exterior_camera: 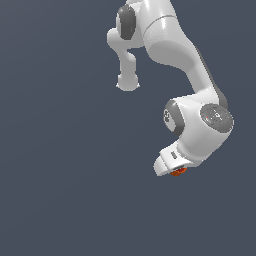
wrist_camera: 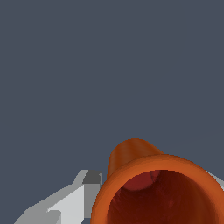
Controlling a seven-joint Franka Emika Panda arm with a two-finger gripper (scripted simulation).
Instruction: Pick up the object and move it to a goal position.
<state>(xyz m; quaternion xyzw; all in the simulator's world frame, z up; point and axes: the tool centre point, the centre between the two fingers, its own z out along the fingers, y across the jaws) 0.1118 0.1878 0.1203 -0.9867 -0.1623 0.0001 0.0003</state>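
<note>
Gripper (wrist_camera: pixel 153 197) and its load. The jaws are closed on the object (wrist_camera: pixel 151 183), an orange-red cup with a darker hollow interior. In the wrist view the cup's flared open rim faces the camera and its narrower closed end points away; one white finger (wrist_camera: pixel 70 201) with a grey pad lies against the cup's side, and a sliver of the opposite finger shows at the far side of the rim. The cup thus sits between the jaws, not beside them. In the exterior view the gripper (exterior_camera: pixel 172 167) appears at the lower end of the white arm (exterior_camera: pixel 200 85), and only a small orange part of the object (exterior_camera: pixel 178 171) shows beneath the hand. The surroundings are a uniform dark blue-grey ground (exterior_camera: pixel 60 175).
</note>
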